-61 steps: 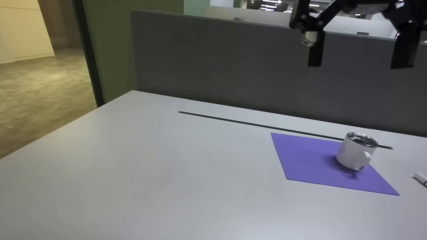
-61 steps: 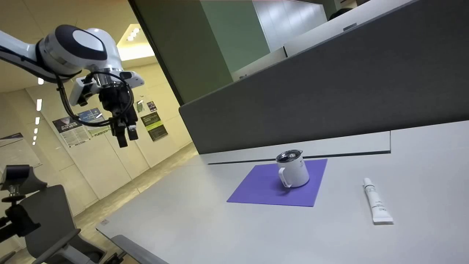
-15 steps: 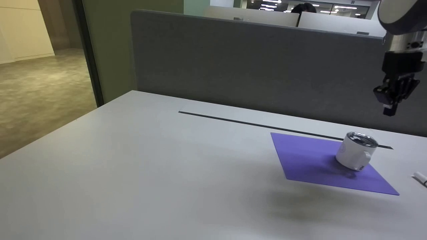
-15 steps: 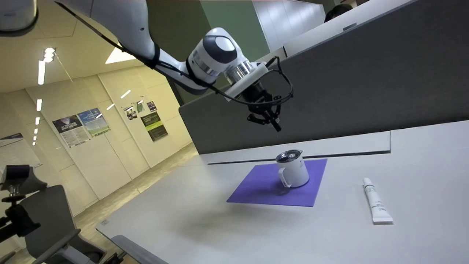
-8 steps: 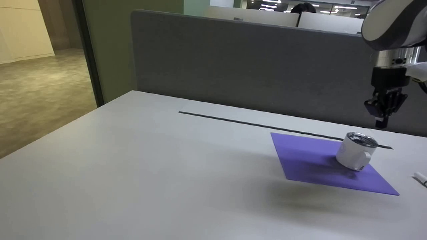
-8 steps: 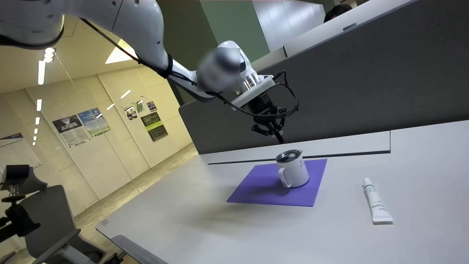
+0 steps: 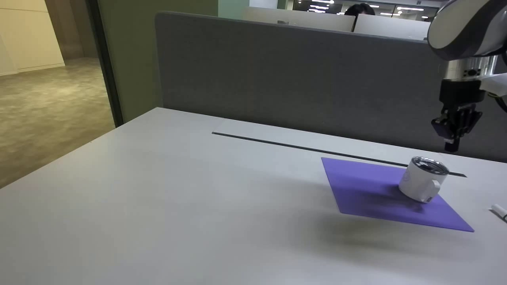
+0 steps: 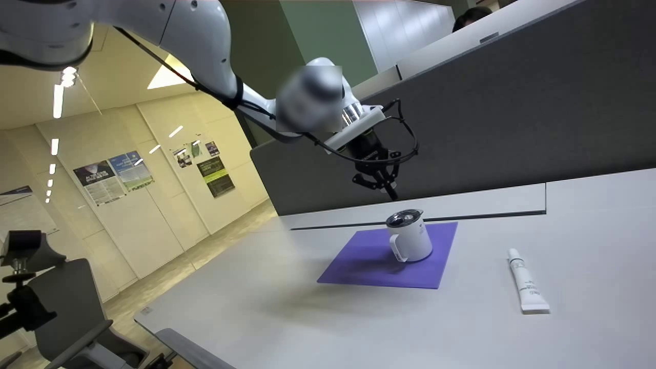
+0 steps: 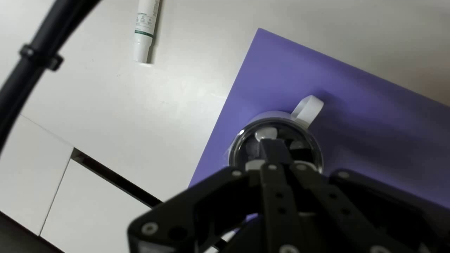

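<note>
White, round, clear-lidded mug [image 8: 417,245] sitting just below a black two-fingered gripper [image 8: 392,195]

So the gripper's got its two fingers [image 9: 275,151] pressed together, tips meeting, pointing down. In both exterior views there's a gap between those tips and the mug's see-through lid [image 8: 404,219], so near but not touching. From the wrist view the fingers cover part of that lid, and the mug's handle [image 9: 309,109] pokes out past it, on the side away from the gripper.

Mug's standing upright on a flat, rectangular purple mat [image 8: 348,266], which spreads out under the gripper too. Over to the gripper's side, well apart from it and off the mat, a slim white tube with a green band [image 9: 144,37] lies flat on the pale grey tabletop [image 7: 178,198]. Also on the tabletop, lower than the gripper: a long thin dark line [image 7: 305,148] running just beside the mat's back edge. Can't tell if it's a strip or a slot.

Behind the gripper, as both exterior views look at it, there's a dark grey upright partition [image 7: 277,79]. Above the gripper you've got the white and dark-grey robot arm [image 8: 192,38] it's mounted on, plus a black cable [image 9: 20,84] looping out around it.
</note>
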### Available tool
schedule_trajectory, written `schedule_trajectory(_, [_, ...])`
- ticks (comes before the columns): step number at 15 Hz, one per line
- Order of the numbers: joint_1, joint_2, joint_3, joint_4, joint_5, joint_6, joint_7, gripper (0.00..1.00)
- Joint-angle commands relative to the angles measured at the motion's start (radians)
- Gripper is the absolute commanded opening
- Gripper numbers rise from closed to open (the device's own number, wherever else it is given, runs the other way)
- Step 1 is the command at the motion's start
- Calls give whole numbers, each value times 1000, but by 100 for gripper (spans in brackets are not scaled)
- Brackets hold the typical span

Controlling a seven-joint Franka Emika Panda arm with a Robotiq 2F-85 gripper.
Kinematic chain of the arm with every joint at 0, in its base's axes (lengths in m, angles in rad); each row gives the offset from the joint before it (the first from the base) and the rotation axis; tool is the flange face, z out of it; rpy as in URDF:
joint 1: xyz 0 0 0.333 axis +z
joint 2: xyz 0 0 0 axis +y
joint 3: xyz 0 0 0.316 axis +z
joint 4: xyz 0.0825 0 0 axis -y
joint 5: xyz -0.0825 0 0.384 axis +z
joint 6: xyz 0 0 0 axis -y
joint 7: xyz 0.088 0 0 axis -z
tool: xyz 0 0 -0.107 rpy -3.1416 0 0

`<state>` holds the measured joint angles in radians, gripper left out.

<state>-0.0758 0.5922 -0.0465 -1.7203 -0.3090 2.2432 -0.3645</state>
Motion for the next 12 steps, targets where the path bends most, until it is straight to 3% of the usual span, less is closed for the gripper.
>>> schedule_trajectory(1, [-17, 24, 18, 2, 29, 64, -4, 0])
schedule_trajectory(6, [-36, 61, 45, -4, 90, 166, -24, 0])
schedule_trajectory(12, [-32, 74, 50, -11, 108, 151, -20, 0])
